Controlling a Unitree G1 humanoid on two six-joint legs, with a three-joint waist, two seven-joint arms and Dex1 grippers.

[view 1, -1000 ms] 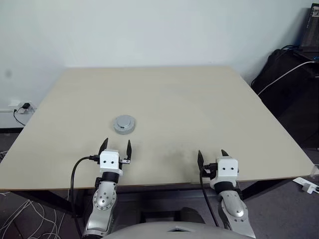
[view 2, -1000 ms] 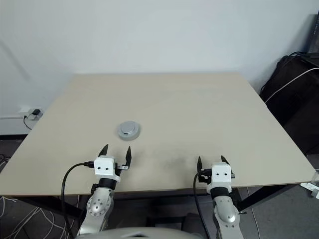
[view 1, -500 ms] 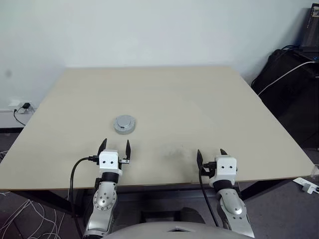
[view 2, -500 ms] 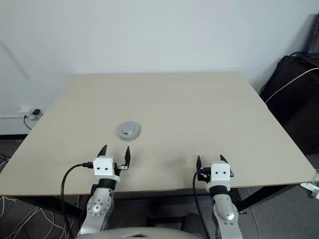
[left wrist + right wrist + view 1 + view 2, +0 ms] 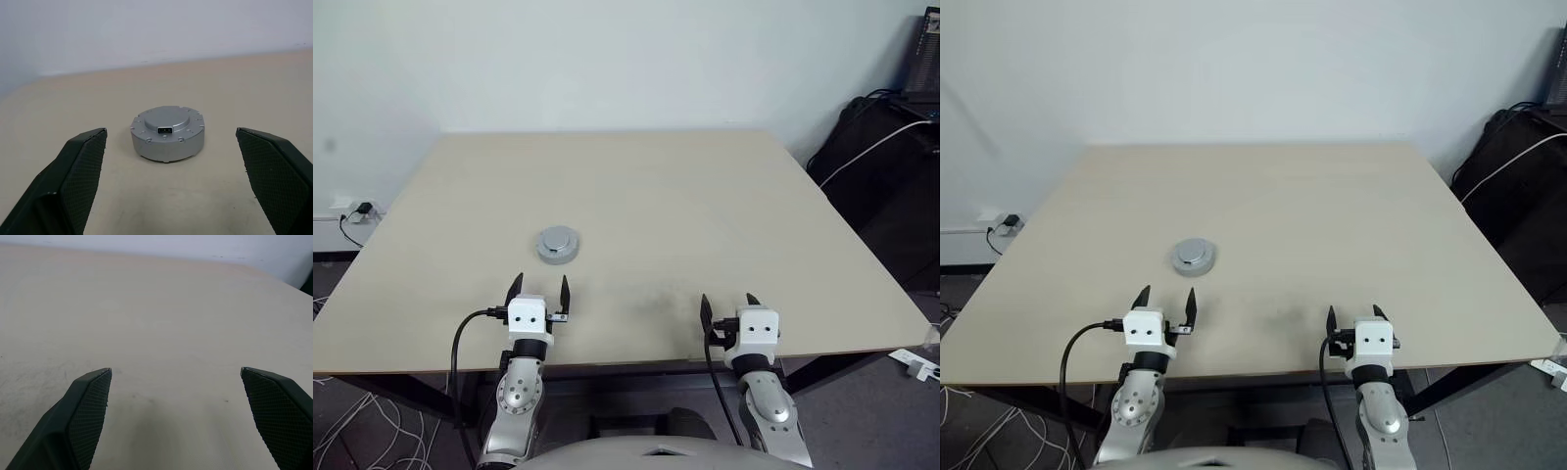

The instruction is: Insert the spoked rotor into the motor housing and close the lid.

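The motor housing [image 5: 558, 245] is a small round grey puck standing on the left half of the tan table [image 5: 705, 196]. Its top is covered by the lid [image 5: 165, 119], a plain grey face with a raised centre, so the inside is hidden. The spoked rotor is out of view. My left gripper [image 5: 540, 282] hovers just short of the housing on the near side, open; in the left wrist view its fingers [image 5: 83, 166] frame the puck from a distance. Over bare tabletop near the front edge, my right gripper [image 5: 727, 300] is open with nothing between its fingers [image 5: 85, 406].
A black bag with a white cable [image 5: 886, 166] stands on the floor beyond the table's right edge. A wall socket with a plugged cable [image 5: 357, 211] is low on the left. Both grippers sit close to the table's front edge [image 5: 636, 362].
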